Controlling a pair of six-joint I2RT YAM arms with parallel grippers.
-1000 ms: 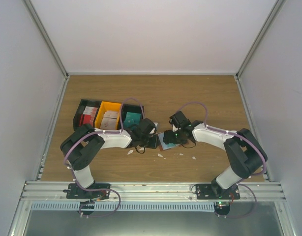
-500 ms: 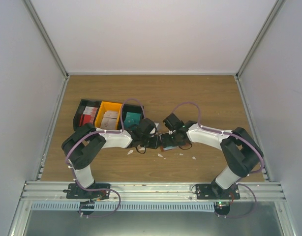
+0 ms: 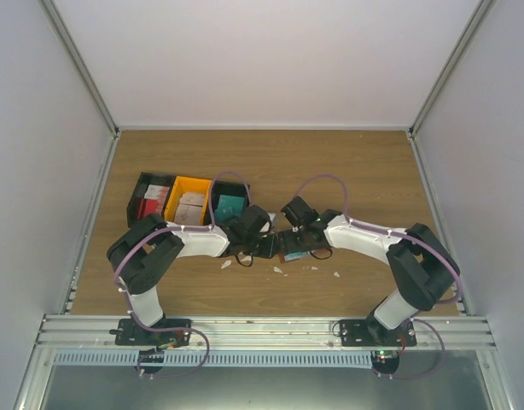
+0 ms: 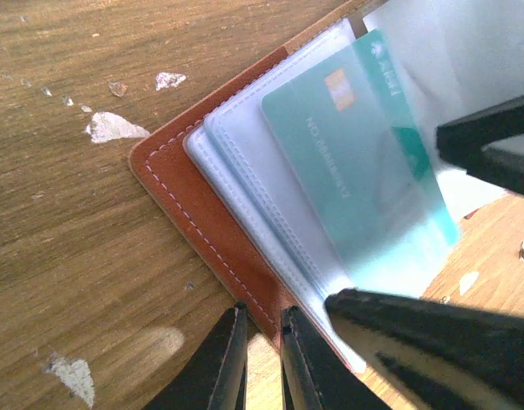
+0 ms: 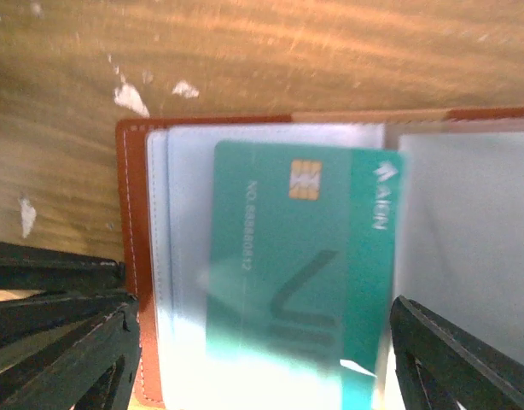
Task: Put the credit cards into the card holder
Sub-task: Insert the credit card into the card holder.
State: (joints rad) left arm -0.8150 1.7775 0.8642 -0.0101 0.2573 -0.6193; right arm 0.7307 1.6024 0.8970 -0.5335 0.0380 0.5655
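Note:
The card holder [image 4: 194,196] lies open on the wood, brown leather with clear plastic sleeves; in the top view it [image 3: 292,253] is mostly hidden under both grippers. A teal credit card [image 5: 296,265] with a gold chip rests on the sleeves, partly under a clear flap [image 4: 364,179]. My left gripper [image 4: 264,359] is nearly shut, with the leather's near edge pinched between its fingertips. My right gripper [image 5: 258,329] stands wide open, one finger on each side of the teal card, not gripping it. Its dark fingers [image 4: 484,145] also show in the left wrist view.
Three bins stand in a row at the back left: a black one with red cards [image 3: 151,202], an orange one with pale cards [image 3: 190,205], and a black one with a teal card [image 3: 230,203]. Small white scraps [image 3: 277,269] lie on the wood near the holder [image 4: 113,128].
The right gripper has turned a little over the card holder, and its jaws have spread wider. The left arm has stayed put.

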